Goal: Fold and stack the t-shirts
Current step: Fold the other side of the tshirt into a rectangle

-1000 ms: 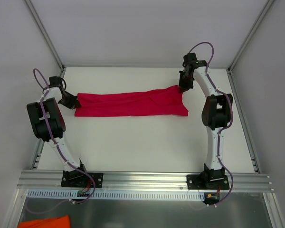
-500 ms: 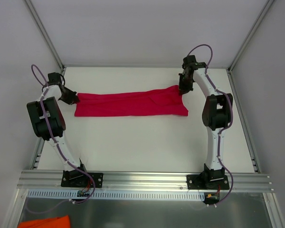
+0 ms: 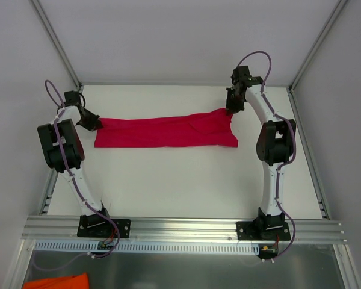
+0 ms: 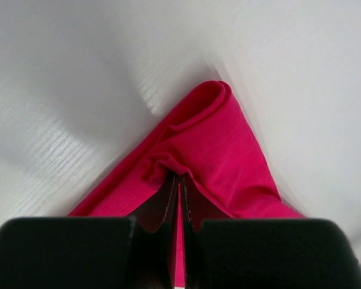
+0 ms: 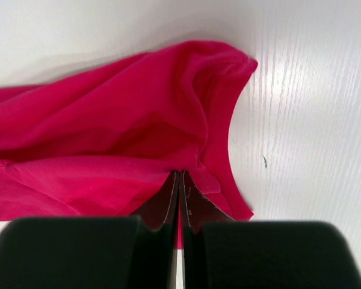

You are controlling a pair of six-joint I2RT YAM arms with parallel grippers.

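— Where is the t-shirt (image 3: pixel 165 132)?
— Stretched in a long red band across the far half of the table (image 3: pixel 186 180), left side to right.
— And the jaws?
— The left gripper (image 3: pixel 91 123) is pinched tight on its left end. The right gripper (image 3: pixel 230 110) is clamped on its far right corner.
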